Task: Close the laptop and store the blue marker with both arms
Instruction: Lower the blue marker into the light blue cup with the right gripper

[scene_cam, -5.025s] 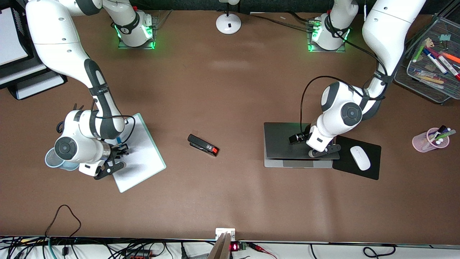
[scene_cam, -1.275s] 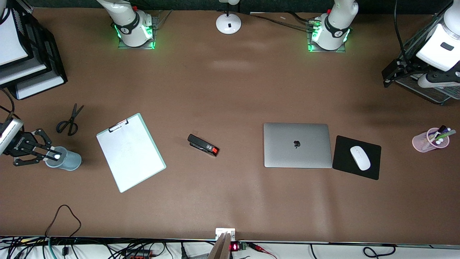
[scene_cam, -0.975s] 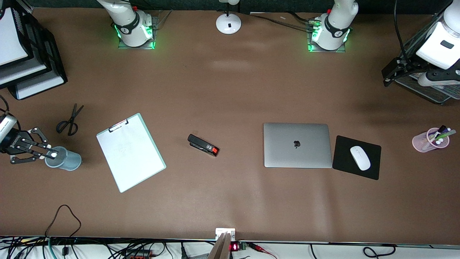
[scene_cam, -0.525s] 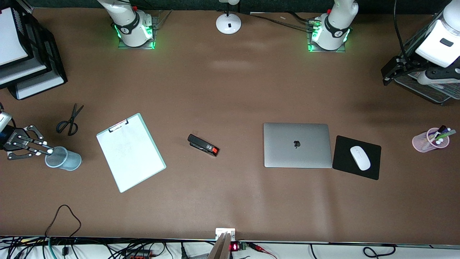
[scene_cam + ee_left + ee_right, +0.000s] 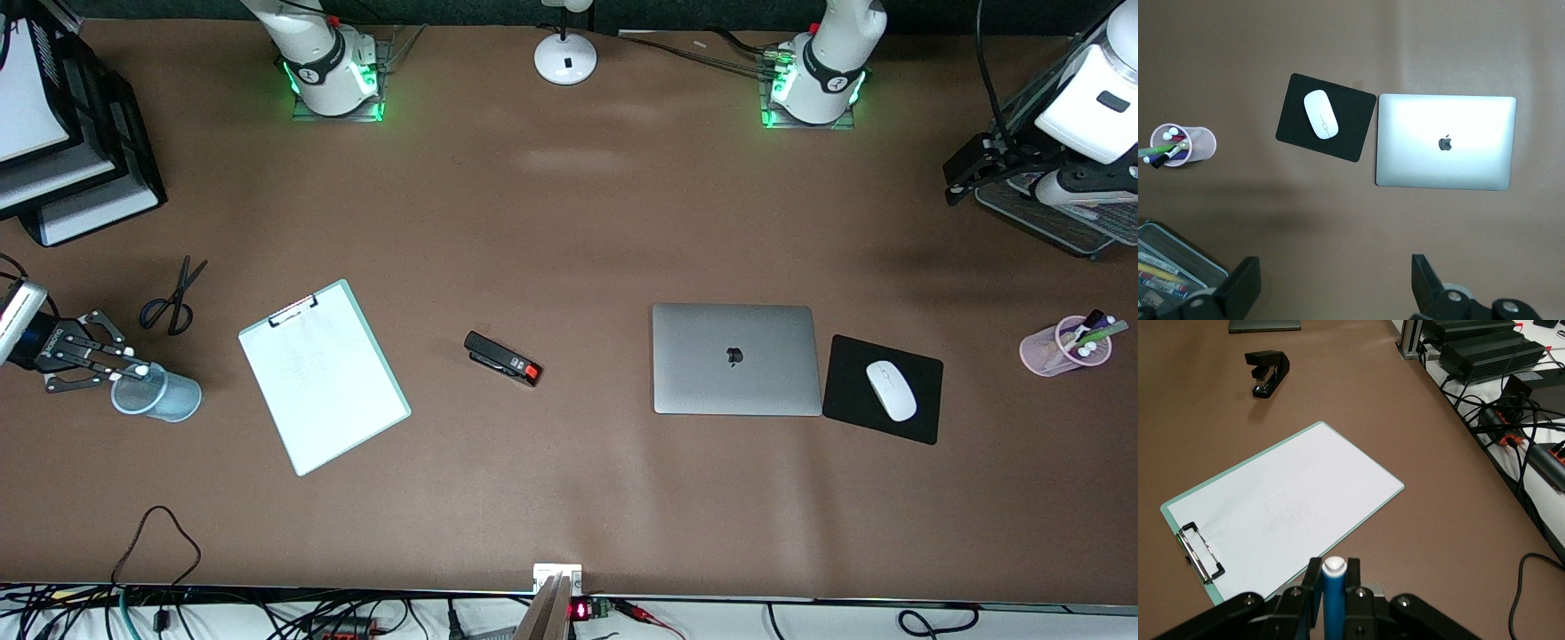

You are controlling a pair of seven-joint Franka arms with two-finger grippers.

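The laptop [image 5: 734,358] lies closed on the table, silver lid up with its dark logo; the left wrist view shows the laptop [image 5: 1445,141] from above. My right gripper [image 5: 124,373] is shut on the blue marker [image 5: 1333,600]. It holds the marker's whitish end [image 5: 140,370] over the rim of a pale blue cup [image 5: 158,394] at the right arm's end of the table. My left gripper [image 5: 1080,187] hangs high over a mesh tray at the left arm's end. Its fingers [image 5: 1245,288] stand wide open and hold nothing.
A clipboard [image 5: 322,377] lies beside the blue cup, with scissors [image 5: 173,298] farther from the front camera. A stapler [image 5: 502,358] sits mid-table. A mouse [image 5: 891,390] rests on a black pad [image 5: 925,418] by the laptop. There is also a pink pen cup [image 5: 1062,348] and a mesh tray [image 5: 1058,227].
Five seconds ago the left gripper was on the laptop lid and the right gripper was at the clipboard. In the last second the right gripper shifted slightly by the blue cup.
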